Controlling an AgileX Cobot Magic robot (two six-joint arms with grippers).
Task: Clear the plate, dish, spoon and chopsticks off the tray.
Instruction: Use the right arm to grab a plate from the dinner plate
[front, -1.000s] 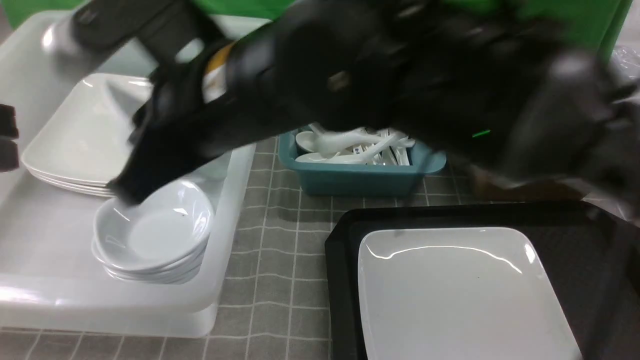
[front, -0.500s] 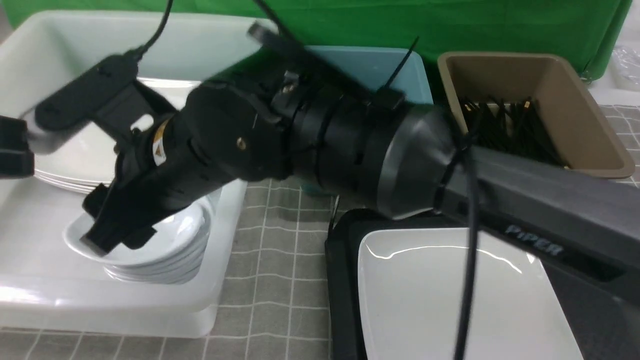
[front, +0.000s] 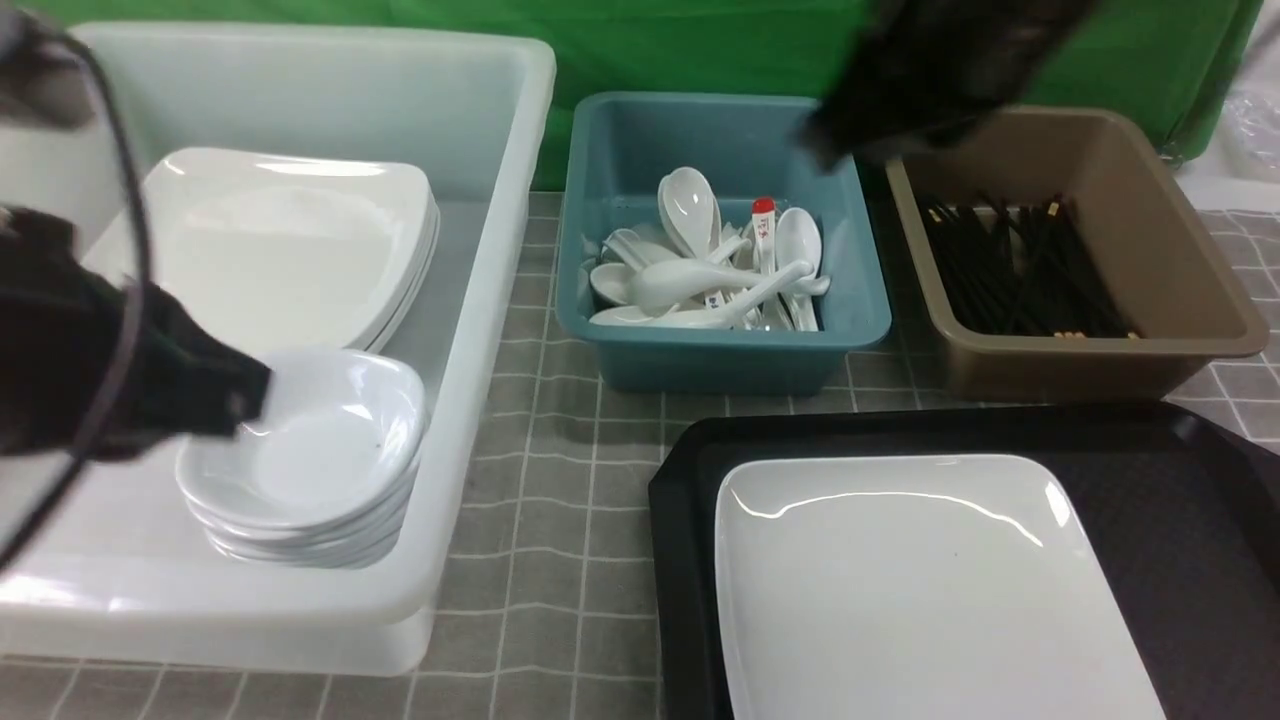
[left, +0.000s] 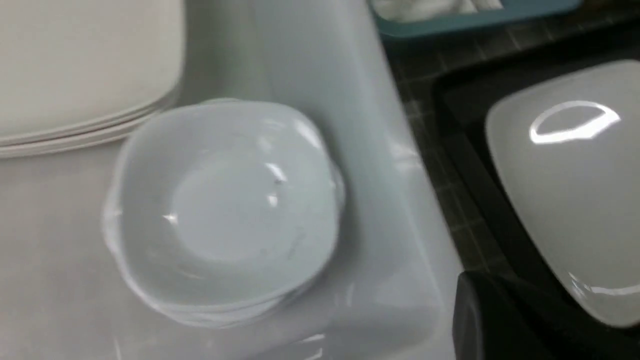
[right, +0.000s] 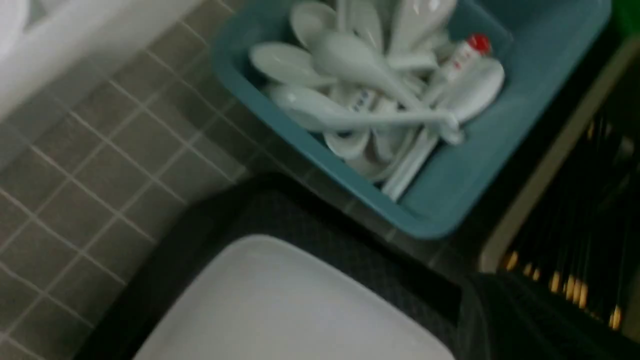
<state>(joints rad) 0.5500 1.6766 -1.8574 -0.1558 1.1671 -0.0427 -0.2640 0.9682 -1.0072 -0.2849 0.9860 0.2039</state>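
The left gripper (front: 240, 392) is hanging clenched and, as far as the blur allows, empty. It is just beside the stack of small deep white rounded-square dishes (front: 310, 455) in the big translucent white plastic tub (front: 500, 180). The right gripper (front: 850, 130) is hovering shut, gripping nothing that shows, above the gap between two tubs: the teal plastic tub (front: 720, 365) of white ceramic soup spoons (front: 690, 275) and the brown plastic tub (front: 1090, 375) of thin black chopsticks (front: 1010, 275).

Nearer the robot, the large glossy white rounded-square plate (front: 920, 580) is lying flat on the black textured rectangular tray (front: 1190, 490), which is sitting on the grey checked tabletop (front: 560, 480). Nothing else is showing on the visible part of the tray, so the dish, spoon and chopsticks are looking cleared into their tubs. Which spoon or pair is the task's own I cannot tell. The plate is looking like the one item left to move.
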